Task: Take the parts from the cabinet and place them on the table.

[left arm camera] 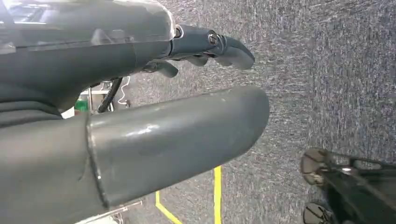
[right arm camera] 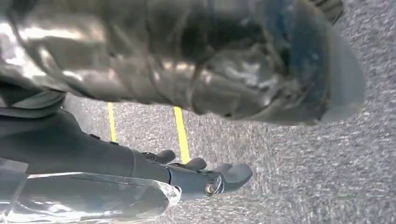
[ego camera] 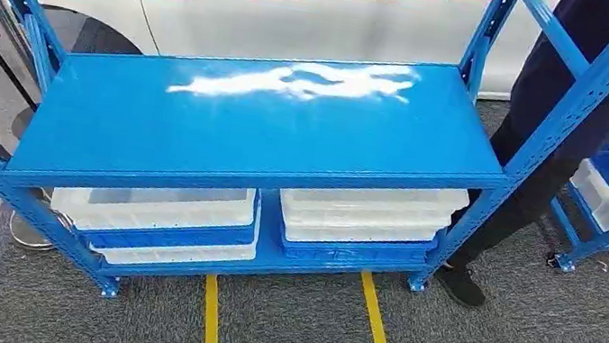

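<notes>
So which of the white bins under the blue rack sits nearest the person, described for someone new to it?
Start at the blue metal shelving rack in front of the white car. On its bottom shelf sit two stacks of translucent white plastic bins; the right-hand stack, beside the person's black shoe, is the one.

Bright, even light; white glare streaks across the blue shelf top [ego camera: 262, 124]. Right wrist view smeared with motion blur.
</notes>
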### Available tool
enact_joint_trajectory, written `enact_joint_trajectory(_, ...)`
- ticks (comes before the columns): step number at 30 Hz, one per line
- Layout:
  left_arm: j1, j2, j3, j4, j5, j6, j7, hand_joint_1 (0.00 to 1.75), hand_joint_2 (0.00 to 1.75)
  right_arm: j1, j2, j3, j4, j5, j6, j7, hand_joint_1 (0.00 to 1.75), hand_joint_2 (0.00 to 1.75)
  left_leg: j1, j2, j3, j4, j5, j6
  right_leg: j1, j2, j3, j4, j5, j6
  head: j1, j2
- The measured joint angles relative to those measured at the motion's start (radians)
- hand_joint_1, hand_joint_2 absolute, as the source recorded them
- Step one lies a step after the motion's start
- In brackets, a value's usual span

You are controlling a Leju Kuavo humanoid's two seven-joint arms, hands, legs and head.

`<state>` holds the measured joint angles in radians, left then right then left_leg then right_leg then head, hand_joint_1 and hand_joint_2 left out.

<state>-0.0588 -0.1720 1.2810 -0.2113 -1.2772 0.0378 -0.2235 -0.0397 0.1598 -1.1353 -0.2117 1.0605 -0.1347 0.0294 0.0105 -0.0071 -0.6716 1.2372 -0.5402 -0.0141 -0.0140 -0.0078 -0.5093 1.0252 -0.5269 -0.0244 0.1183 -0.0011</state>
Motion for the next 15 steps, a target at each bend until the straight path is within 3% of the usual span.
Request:
enact_joint_trajectory(1,0.0,0.0,0.0,0.0,0.0,0.0,0.0,0.0,0.0,0.0,0.0,0.0,0.0,0.0,0.0,0.0,0.0,0.0,-0.001,0.001,0.059,-0.127,0.068,0.008,0.0,0.0,0.014,0.0,-0.01,0.003,0.0,0.0)
enact_joint_trajectory(2,0.0,0.0,0.0,0.0,0.0,0.0,0.0,0.0,0.0,0.001,0.001,0.0,0.0,0.0,0.0,0.0,0.0,0.0,-0.003,0.007,0.088,-0.194,0.09,0.015,0.0,-0.002,0.019,-0.002,-0.015,0.006,0.0,0.0)
enact_joint_trajectory(3,-0.001,0.002,0.0,0.0,0.0,0.0,0.0,0.0,0.0,0.0,0.002,0.0,0.0,0.0,0.0,0.0,0.0,0.0,-0.012,0.009,0.091,-0.2,0.073,0.024,0.004,-0.004,0.021,-0.003,-0.021,0.013,0.001,0.0)
enact_joint_trajectory(5,-0.002,0.002,0.0,0.0,0.0,0.0,0.0,0.0,0.0,-0.002,0.002,0.0,0.0,0.0,0.001,0.0,0.0,0.0,-0.017,0.007,0.097,-0.21,0.07,0.034,0.0,-0.002,0.025,-0.015,-0.024,0.025,0.0,0.0)
enact_joint_trajectory(6,-0.001,0.002,0.0,0.0,0.0,0.0,0.0,0.0,0.0,-0.002,0.002,0.0,0.0,0.0,0.001,0.0,0.0,0.0,-0.016,0.005,0.097,-0.218,0.068,0.041,0.001,-0.003,0.035,0.002,-0.01,0.034,0.001,0.0)
enact_joint_trajectory(8,0.001,0.0,0.0,0.0,0.0,0.0,0.0,0.0,0.0,-0.003,0.002,0.0,0.0,0.0,0.001,0.0,0.0,0.0,-0.007,0.0,0.139,-0.239,0.066,0.056,-0.002,-0.001,0.039,0.025,-0.016,0.042,0.001,0.0)
enact_joint_trajectory(9,0.001,0.0,0.0,0.0,0.0,-0.001,0.0,0.0,0.0,-0.004,0.002,0.0,0.0,0.0,0.001,0.0,0.0,0.0,-0.006,0.001,0.149,-0.242,0.063,0.061,-0.001,0.002,0.022,0.062,-0.028,0.044,0.001,0.0)
enact_joint_trajectory(12,-0.001,0.001,0.0,0.0,0.0,-0.005,0.002,0.0,0.0,-0.006,0.002,0.0,0.0,-0.001,0.009,0.002,0.0,0.0,-0.008,0.0,0.16,-0.242,0.047,0.068,-0.002,0.004,-0.121,0.259,-0.112,0.051,0.0,0.0)
enact_joint_trajectory(13,0.0,0.001,0.0,0.0,0.0,-0.006,0.003,0.0,0.0,-0.005,0.002,0.0,0.0,-0.001,0.009,0.003,0.0,0.0,-0.009,-0.001,0.167,-0.242,0.041,0.067,-0.002,0.004,-0.156,0.293,-0.124,0.052,0.001,0.0)
enact_joint_trajectory(14,0.0,0.001,0.0,0.0,-0.001,-0.006,0.006,0.0,0.0,-0.003,0.002,0.0,0.0,-0.001,0.011,0.004,0.0,0.0,-0.009,-0.002,0.178,-0.241,0.036,0.065,-0.002,0.004,-0.17,0.288,-0.113,0.052,0.0,0.0)
enact_joint_trajectory(15,0.001,0.001,0.0,0.0,-0.001,-0.006,0.01,0.0,0.0,-0.002,0.002,0.0,0.0,-0.001,0.013,0.003,0.0,0.0,-0.008,-0.006,0.192,-0.241,0.026,0.062,-0.002,0.004,-0.165,0.239,-0.075,0.051,0.001,0.0)
